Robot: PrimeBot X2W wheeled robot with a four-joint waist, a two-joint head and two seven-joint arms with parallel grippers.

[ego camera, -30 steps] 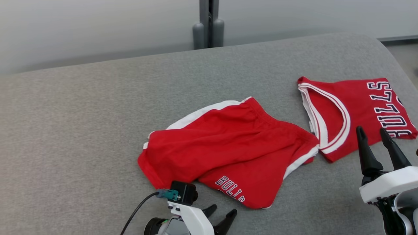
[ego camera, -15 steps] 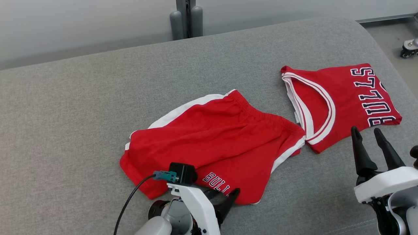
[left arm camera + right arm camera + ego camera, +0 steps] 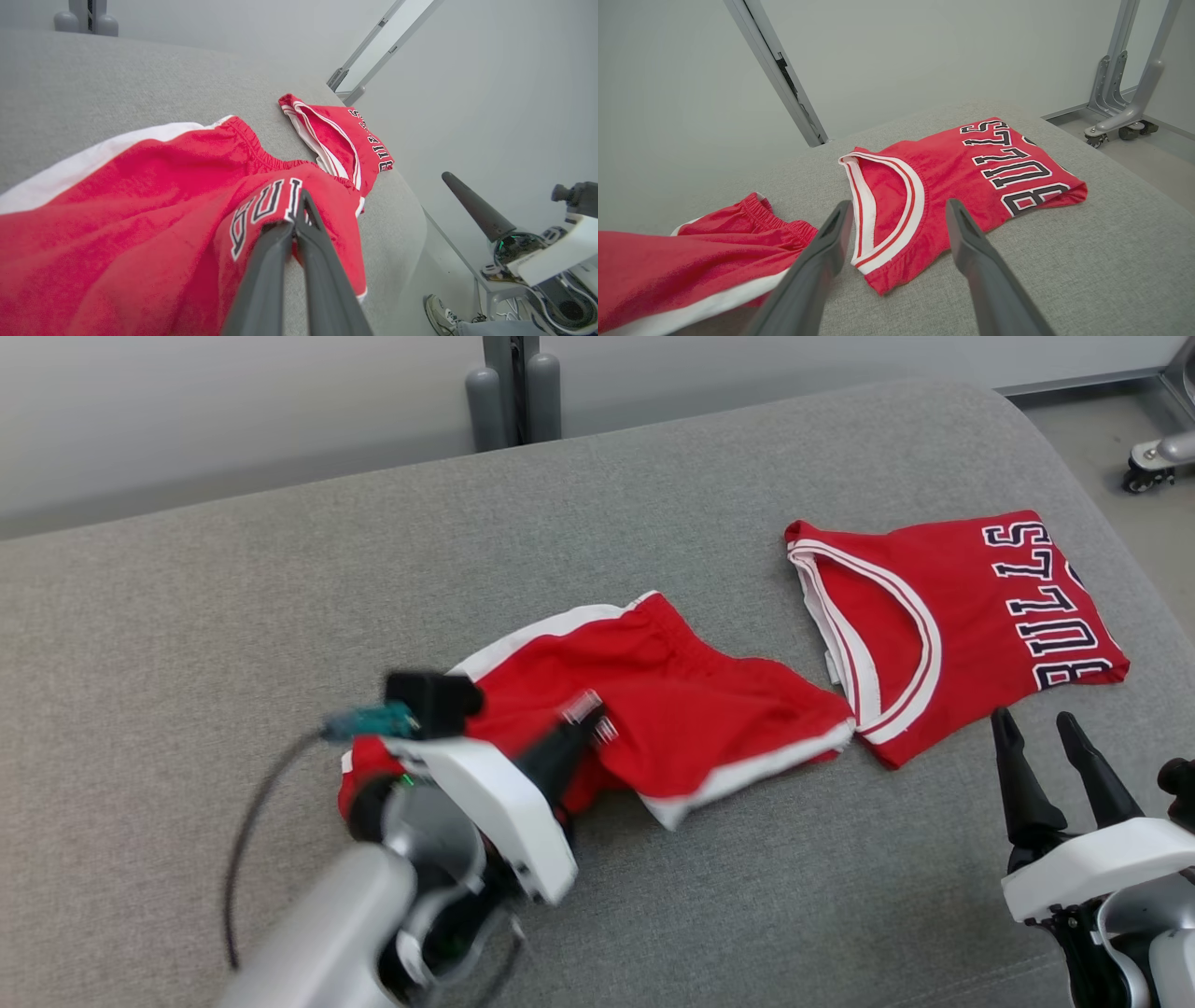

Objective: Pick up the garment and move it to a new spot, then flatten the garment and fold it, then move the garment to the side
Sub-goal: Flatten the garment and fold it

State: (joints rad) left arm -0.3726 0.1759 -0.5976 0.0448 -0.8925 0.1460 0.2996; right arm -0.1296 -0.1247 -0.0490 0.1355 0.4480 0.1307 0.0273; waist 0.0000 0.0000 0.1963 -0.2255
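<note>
Shorts (image 3: 709,709) hem now higher, folded leftward, in clamped left tool (image 3: 296,211)

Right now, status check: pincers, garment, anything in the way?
Left pincer shut on shorts at the lettered hem. Right pincer open, holding nothing. Shorts rumpled, not yet flattened. Jersey lies close beside them, toward the right pincer.

Even soft light; left tool (image 3: 586,721) perhaps motion-blurred

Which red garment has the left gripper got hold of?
The shorts with the white side stripe: the left gripper is shut on their lettered hem. The jersey lies untouched, farther right.
</note>
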